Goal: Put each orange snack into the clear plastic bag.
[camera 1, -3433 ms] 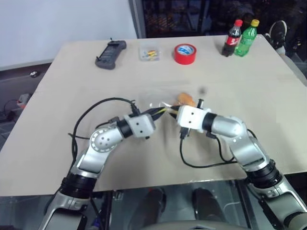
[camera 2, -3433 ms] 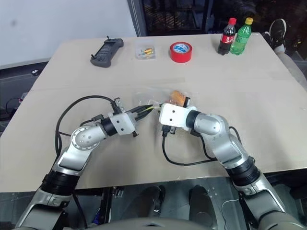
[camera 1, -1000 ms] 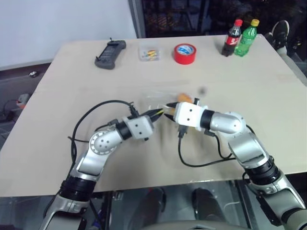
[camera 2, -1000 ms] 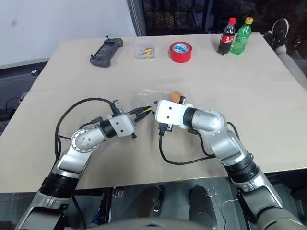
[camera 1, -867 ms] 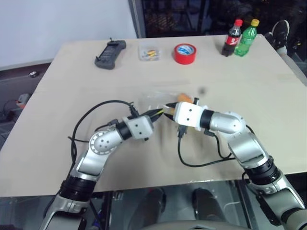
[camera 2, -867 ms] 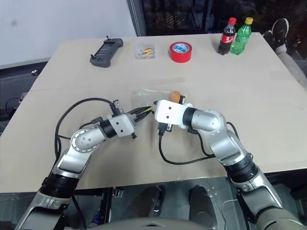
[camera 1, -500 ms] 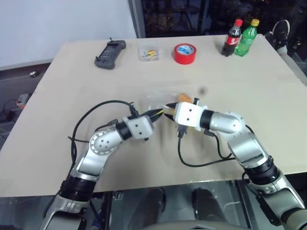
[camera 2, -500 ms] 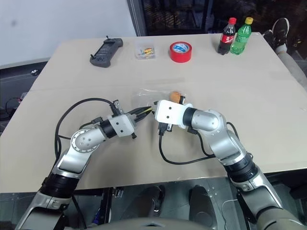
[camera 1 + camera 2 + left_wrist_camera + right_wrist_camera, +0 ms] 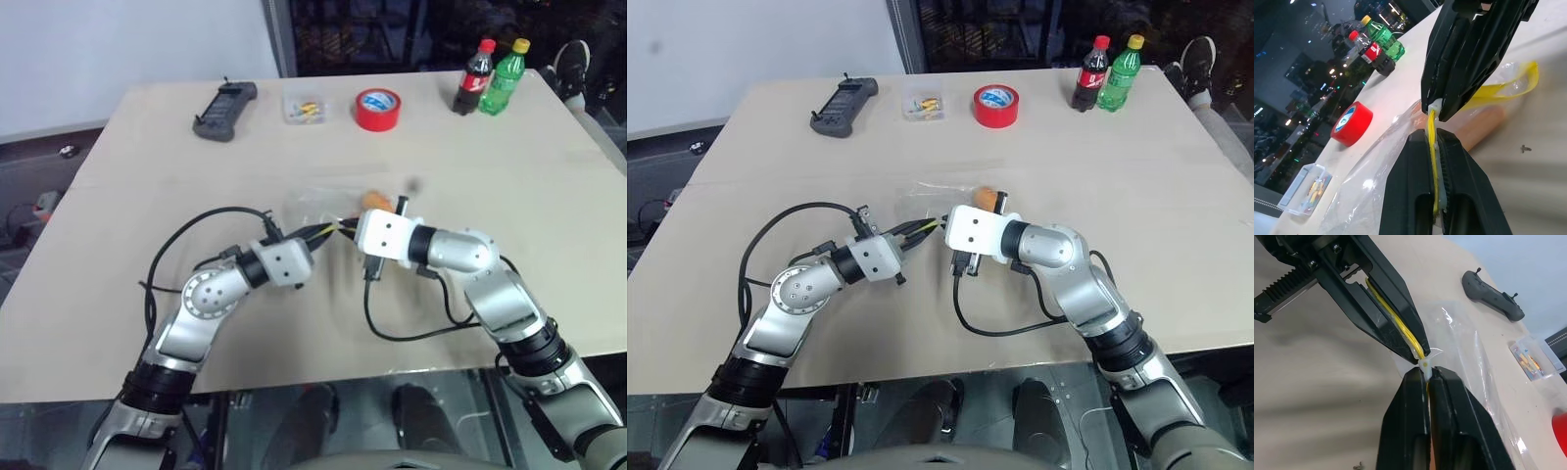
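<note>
My black left gripper and black right gripper pinch the yellow strip of the clear plastic bag, with an orange snack inside. Beyond the bag sits a red tape roll on my beige worktop.

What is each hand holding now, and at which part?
Both the left hand and the right hand are shut on the clear plastic bag, pinching its yellow strip.

The clear plastic bag is glossy, crinkled film; the table looks matt and smooth.
</note>
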